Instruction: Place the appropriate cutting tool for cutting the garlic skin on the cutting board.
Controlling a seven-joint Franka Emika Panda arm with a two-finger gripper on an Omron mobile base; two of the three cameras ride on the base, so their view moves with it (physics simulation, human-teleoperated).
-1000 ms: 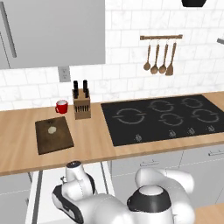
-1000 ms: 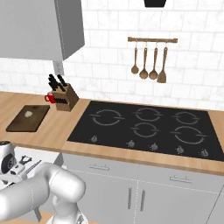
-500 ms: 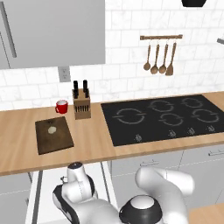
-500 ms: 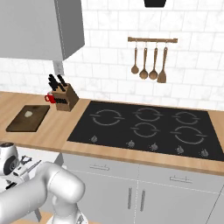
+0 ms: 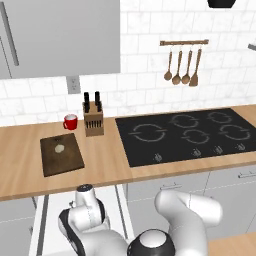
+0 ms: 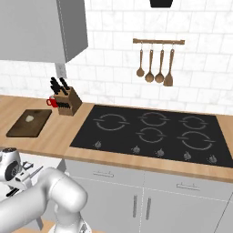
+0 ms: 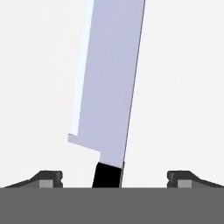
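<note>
Between the two spread fingertips of the gripper (image 7: 114, 178), a knife (image 7: 109, 92) is seen against a white surface, its silver blade running away from the hand and its black handle nearest; neither tip touches it, so nothing is grasped. On the cutting board (image 5: 62, 154), left of the knife block (image 5: 93, 118), the garlic (image 5: 59, 148) is lying.

Setting: rendered home kitchen. Evidence: wooden bench (image 5: 20, 150) with black five-ring hob (image 5: 195, 132) set in; white tiled wall behind; rail of wooden spoons (image 5: 183, 65) hung above hob; grey wall cupboard (image 5: 60, 37) upper left; grey base cupboards (image 6: 145, 205) below. On bench: knife block (image 5: 93, 120), red mug (image 5: 70, 122), board (image 5: 61, 153) carrying garlic (image 5: 59, 148).
</note>
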